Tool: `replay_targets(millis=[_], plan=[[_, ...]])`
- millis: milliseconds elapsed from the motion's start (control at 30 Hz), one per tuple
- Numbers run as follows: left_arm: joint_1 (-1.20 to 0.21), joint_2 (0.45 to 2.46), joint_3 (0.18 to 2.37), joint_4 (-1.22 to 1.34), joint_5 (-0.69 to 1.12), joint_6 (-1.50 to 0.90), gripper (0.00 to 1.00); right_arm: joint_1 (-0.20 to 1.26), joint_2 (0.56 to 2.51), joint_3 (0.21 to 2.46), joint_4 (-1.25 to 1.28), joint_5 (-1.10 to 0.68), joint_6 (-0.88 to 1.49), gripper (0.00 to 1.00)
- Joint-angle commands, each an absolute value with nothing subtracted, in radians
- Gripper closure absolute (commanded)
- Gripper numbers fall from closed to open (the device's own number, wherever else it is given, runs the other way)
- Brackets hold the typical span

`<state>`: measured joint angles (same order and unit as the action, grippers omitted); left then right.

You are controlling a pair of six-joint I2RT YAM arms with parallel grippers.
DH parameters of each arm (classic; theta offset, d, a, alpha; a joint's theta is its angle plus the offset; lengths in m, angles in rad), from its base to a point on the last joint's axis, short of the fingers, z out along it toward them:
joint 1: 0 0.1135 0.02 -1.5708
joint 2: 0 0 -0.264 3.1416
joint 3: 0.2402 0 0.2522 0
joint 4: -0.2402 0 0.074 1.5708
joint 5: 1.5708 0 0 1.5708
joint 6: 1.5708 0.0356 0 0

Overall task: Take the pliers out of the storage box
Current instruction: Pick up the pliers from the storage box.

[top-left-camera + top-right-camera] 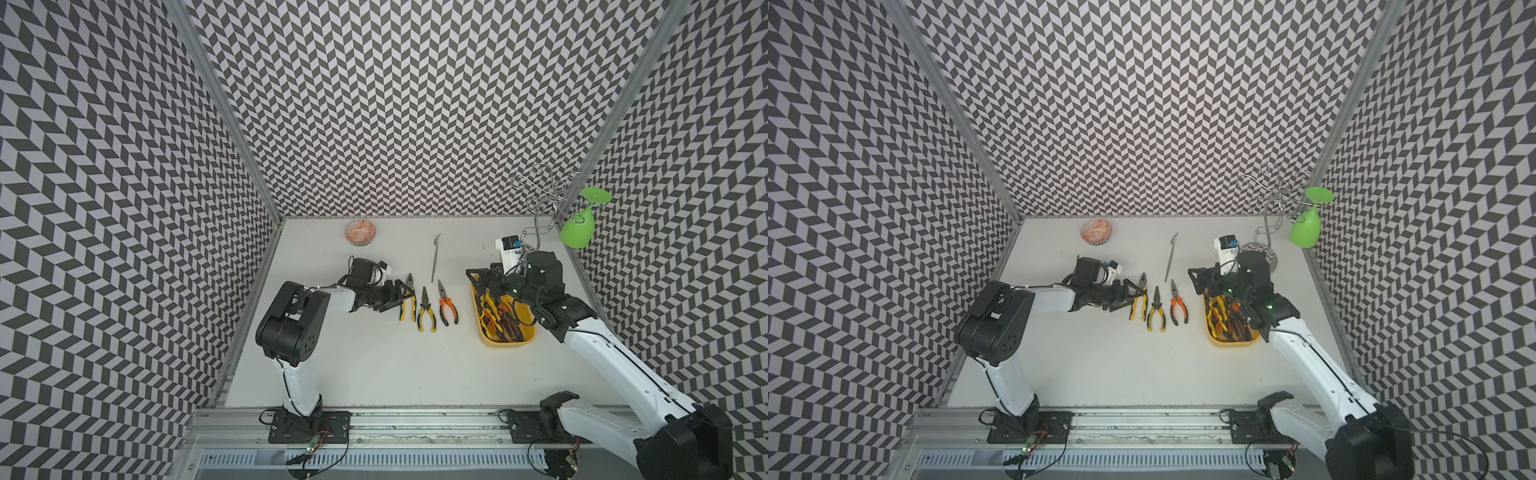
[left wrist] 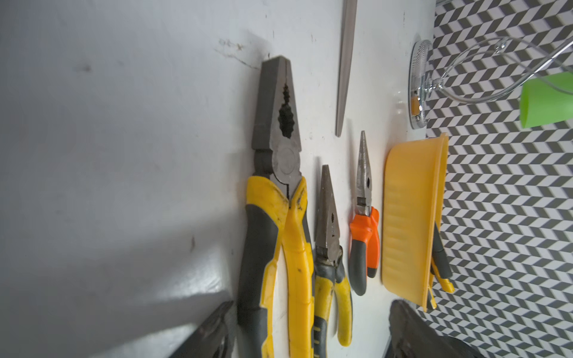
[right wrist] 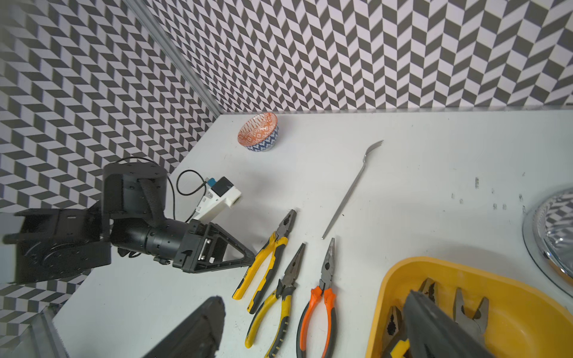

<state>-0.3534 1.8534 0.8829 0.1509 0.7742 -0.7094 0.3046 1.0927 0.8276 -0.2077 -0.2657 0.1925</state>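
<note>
The yellow storage box [image 1: 528, 329] sits on the right of the table with several pliers [image 1: 496, 318] piled inside. Three more pliers lie side by side on the table left of it: a yellow combination pair [image 1: 408, 301], a yellow long-nosed pair [image 1: 426, 311] and an orange long-nosed pair [image 1: 447, 307]. My left gripper [image 1: 398, 296] is open and low, its fingers at the yellow combination pair. My right gripper [image 1: 483, 290] is open at the box's far end. One of its fingers [image 3: 440, 328] is over the pliers inside; the other finger [image 3: 195, 328] is outside the box.
An orange patterned bowl [image 1: 360, 232] stands at the back left. A thin grey fork [image 1: 435, 257] lies behind the row of pliers. A chrome wire stand [image 1: 540, 195] holding a green glass [image 1: 577, 227] upside down fills the back right corner, close behind my right arm.
</note>
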Motion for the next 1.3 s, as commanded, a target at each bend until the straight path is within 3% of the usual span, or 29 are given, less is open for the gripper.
replay_targets(millis=[0,233,367,600,767,900,1100,1267], plan=[[-0.353,1.852,0.878,0.176,0.803,-0.734,0.19,0.273,1.11,0.86,-0.232,-0.224,0.214,0.08],[-0.335,1.773,0.935,-0.009,0.629,-0.571,0.16,0.209,1.183,0.899,-0.368,-0.145,0.2,0.12],[-0.362,1.673,0.941,-0.015,0.592,-0.462,0.02,0.204,1.244,0.92,-0.447,-0.09,0.162,0.19],[-0.464,1.487,0.896,0.047,0.535,-0.192,0.02,0.204,1.319,0.911,-0.511,-0.113,0.158,0.35],[-0.543,1.384,0.877,0.039,0.566,0.007,0.02,0.204,1.369,0.863,-0.478,-0.171,0.19,0.38],[-0.607,1.304,0.853,0.057,0.608,0.127,0.02,0.204,1.383,0.817,-0.429,-0.153,0.216,0.48],[-0.641,1.241,0.83,0.104,0.612,0.164,0.02,0.202,1.441,0.803,-0.399,-0.128,0.218,0.63],[-0.641,1.266,0.836,0.095,0.602,0.165,0.02,0.202,1.481,0.799,-0.375,-0.164,0.212,0.64]])
